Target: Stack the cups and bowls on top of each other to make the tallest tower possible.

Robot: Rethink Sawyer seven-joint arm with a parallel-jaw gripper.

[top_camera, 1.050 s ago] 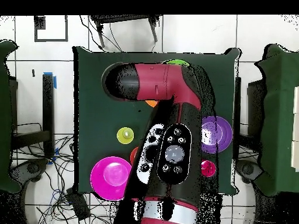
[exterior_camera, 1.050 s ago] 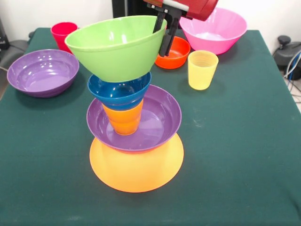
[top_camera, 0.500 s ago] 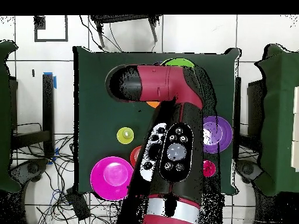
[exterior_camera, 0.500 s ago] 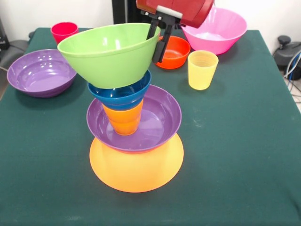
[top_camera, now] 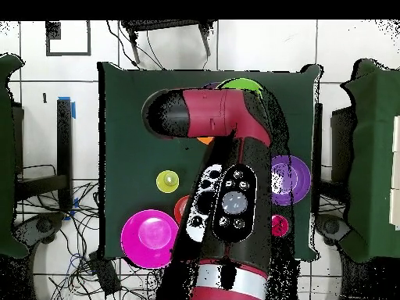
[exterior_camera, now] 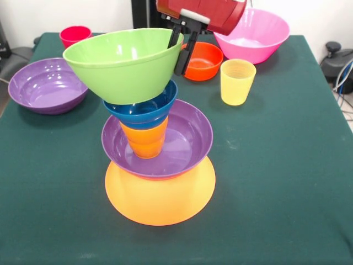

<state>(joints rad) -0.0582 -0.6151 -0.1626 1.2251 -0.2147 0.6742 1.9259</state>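
The tower stands mid-table: an upturned yellow-orange bowl point(exterior_camera: 160, 196), a purple bowl point(exterior_camera: 182, 144), an orange cup point(exterior_camera: 144, 139) and a blue bowl point(exterior_camera: 141, 109). A green bowl point(exterior_camera: 122, 63) is on top, tilted, with its base down in the blue bowl. My gripper point(exterior_camera: 181, 47) is shut on the green bowl's right rim, one finger inside and one outside. From overhead the arm hides most of the tower; only parts of the green bowl point(top_camera: 239, 83), a purple bowl and an orange piece show.
Loose pieces sit around the tower: a second purple bowl point(exterior_camera: 48, 84) at left, a red-pink cup point(exterior_camera: 75, 35) behind it, an orange-red bowl point(exterior_camera: 204, 61), a yellow cup point(exterior_camera: 237, 81) and a big pink bowl point(exterior_camera: 253, 33) at back right.
My gripper has shifted left in the front view, carrying the green bowl with it. The bowl now overhangs the stack further to the left. Everything below it stayed put.
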